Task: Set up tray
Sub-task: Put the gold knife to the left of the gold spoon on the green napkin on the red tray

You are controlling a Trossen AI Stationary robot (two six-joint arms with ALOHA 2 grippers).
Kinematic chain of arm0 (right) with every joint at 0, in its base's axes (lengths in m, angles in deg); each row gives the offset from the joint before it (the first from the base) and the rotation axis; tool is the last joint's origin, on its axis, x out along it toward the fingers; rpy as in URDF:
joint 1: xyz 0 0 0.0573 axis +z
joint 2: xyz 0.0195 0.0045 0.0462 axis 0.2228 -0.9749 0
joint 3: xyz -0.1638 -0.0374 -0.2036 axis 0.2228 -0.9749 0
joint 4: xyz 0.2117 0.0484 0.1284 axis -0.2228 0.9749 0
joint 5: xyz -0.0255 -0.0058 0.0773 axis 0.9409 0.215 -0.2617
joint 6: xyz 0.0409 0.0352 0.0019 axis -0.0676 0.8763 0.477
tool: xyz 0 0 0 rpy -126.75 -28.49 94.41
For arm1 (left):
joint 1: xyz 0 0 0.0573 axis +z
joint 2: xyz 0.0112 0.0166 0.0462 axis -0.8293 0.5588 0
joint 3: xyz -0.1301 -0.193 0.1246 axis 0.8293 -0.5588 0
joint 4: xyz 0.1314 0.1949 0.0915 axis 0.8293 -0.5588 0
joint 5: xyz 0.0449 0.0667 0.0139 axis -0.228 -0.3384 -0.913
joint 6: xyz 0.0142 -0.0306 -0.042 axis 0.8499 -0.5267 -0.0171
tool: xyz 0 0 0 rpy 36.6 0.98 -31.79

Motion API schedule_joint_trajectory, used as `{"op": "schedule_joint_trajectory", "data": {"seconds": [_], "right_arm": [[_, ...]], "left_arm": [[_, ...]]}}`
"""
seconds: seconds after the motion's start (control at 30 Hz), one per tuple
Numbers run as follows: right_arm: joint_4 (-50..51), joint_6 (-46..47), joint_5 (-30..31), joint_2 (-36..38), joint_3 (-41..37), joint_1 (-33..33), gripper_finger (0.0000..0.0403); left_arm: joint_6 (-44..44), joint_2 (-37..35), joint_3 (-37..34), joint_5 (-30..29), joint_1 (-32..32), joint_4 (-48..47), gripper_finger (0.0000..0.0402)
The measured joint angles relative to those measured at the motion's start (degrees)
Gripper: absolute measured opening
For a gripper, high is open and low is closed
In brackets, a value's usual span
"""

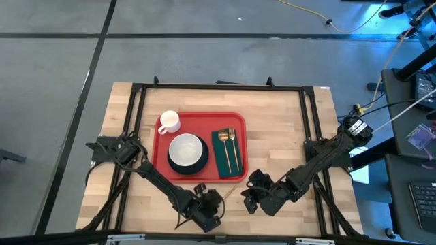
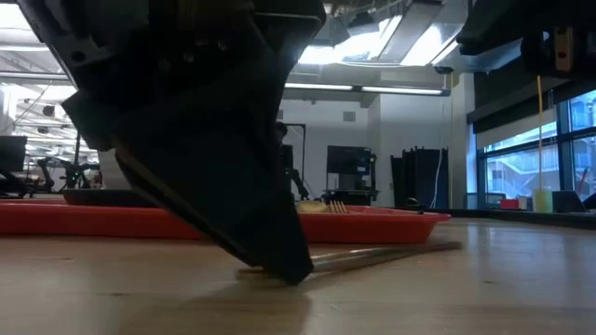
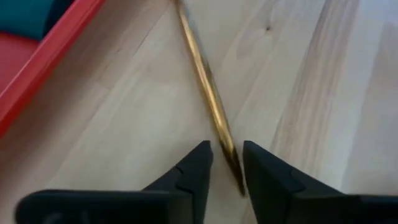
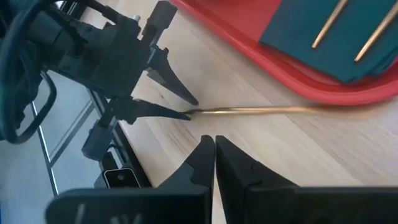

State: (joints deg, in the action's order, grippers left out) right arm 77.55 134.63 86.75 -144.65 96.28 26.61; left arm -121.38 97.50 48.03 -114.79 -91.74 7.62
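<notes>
Two left fingers (image 3: 193,171) straddle gold utensil (image 3: 208,93), slightly apart; right fingers (image 4: 214,155) closed, empty.

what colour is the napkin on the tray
Dark green napkin, lying on the red tray; clearest in the high view.

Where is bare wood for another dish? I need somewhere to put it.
Bare wood lies right of the tray and along the far edge. The near edge is crowded: left pincer at a gold utensil, right pincer beside it.
</notes>
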Motion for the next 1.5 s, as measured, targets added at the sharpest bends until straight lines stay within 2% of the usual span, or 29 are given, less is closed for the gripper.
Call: {"op": "schedule_joint_trajectory", "data": {"seconds": [0.13,0.3,0.43,0.63,1.03,1.1,1.3,1.5], "right_arm": [[-0.02,0.00,0.38,0.02,0.00,0.00,0.0017],[0.00,0.00,1.48,0.02,0.00,0.00,0.0017],[0.03,0.00,-0.70,0.04,0.00,0.00,0.0017],[0.07,0.20,-5.51,0.04,0.00,0.03,0.0017],[-0.38,3.52,-5.53,0.51,0.00,0.26,0.0017],[-0.28,4.98,-4.94,1.13,0.10,0.47,0.0017],[-0.64,12.68,3.09,3.14,1.26,2.17,0.0017],[-1.92,13.44,3.29,3.19,3.13,2.82,0.0017]], "left_arm": [[0.44,-0.04,-0.39,4.02,1.22,-1.06,0.0052],[0.40,-0.09,-0.44,5.11,1.97,-1.67,0.0011],[0.41,-0.15,-0.46,6.30,2.35,-1.70,0.0013],[1.89,-0.37,0.29,3.22,1.38,-2.02,0.0008],[1.39,-3.05,0.26,-1.68,1.04,-6.21,0.0004],[0.42,-3.96,0.28,-2.91,1.04,-8.07,0.0004],[-0.02,-6.86,0.40,-5.62,0.32,-8.37,0.0003],[2.09,-10.68,0.50,-8.28,-0.57,-7.92,0.0003]]}}
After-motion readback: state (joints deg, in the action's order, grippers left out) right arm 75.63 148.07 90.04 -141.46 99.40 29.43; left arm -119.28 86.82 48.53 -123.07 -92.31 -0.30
